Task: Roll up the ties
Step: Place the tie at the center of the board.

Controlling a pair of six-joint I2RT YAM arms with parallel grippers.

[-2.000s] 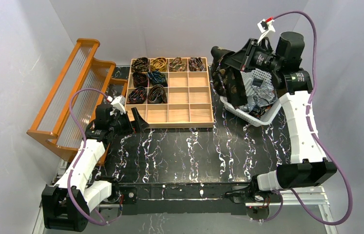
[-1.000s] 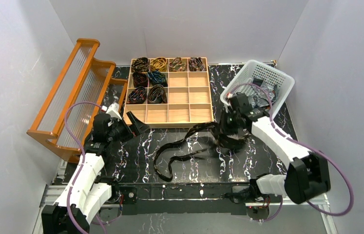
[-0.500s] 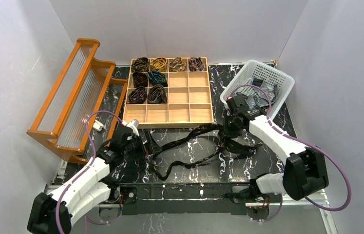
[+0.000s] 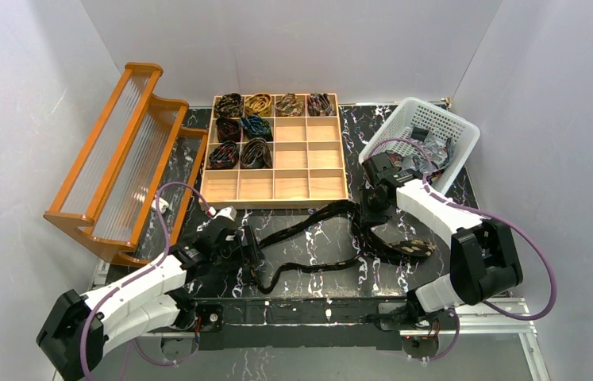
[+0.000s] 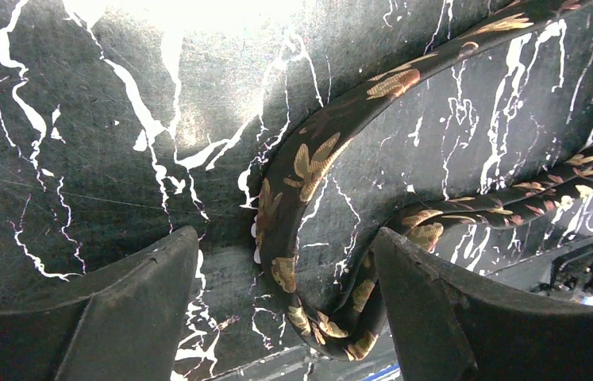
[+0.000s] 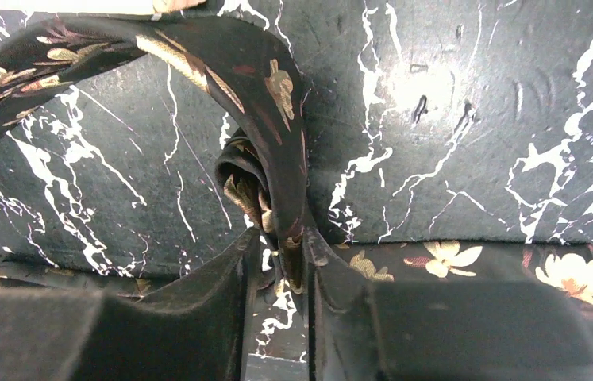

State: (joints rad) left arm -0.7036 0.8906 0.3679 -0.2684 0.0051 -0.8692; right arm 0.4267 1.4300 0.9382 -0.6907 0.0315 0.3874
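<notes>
Left gripper [image 5: 281, 234]: jaws wide, straddling the narrow looped end of the loose tie [image 5: 301, 167] without touching it. Right gripper [image 6: 281, 238]: jaws narrow, pinching a fold of the same tie, which is raised off the table [image 4: 317, 286]. The tie lies in slack curves between the arms, its wide floral end near the right arm. Recommendation: the left should close squarely on the narrow end, not the bend. The right should draw out slack and flatten twists before rolling, or the coil may be too loose for the tray [image 4: 309, 186].
</notes>
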